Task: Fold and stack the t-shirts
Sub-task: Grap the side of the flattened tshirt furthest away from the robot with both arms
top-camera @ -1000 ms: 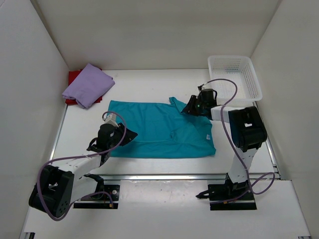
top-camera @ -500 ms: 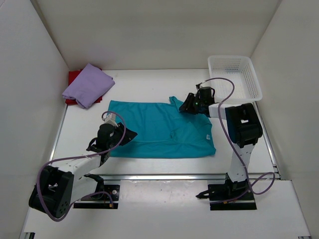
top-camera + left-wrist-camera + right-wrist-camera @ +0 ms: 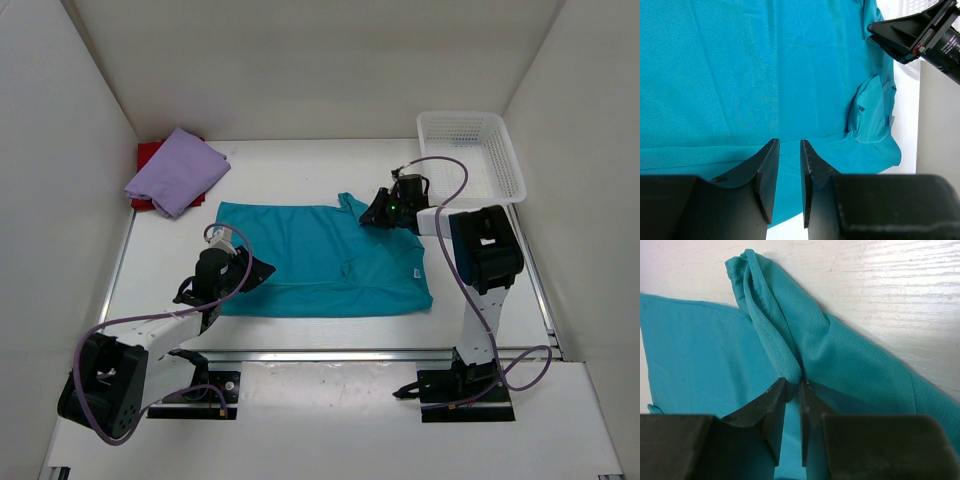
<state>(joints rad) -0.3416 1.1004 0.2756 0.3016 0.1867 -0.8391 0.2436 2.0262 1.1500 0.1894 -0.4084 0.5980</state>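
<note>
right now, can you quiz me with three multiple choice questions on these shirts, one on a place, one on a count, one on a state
1. Where is the purple shirt?
A. hanging in the air
B. on top of the red shirt
C. draped over an arm

2. How many shirts are in view?
A. one
B. two
C. three

3. What is the right gripper doing?
A. wide open in the air
B. holding the red shirt
C. pinched on a fold of the teal shirt

Answers:
1 B, it lies folded over the red one in the far left corner.
2 C, there is one purple, one red and one teal.
3 C, the wrist view shows teal cloth bunched between its fingers.
</note>
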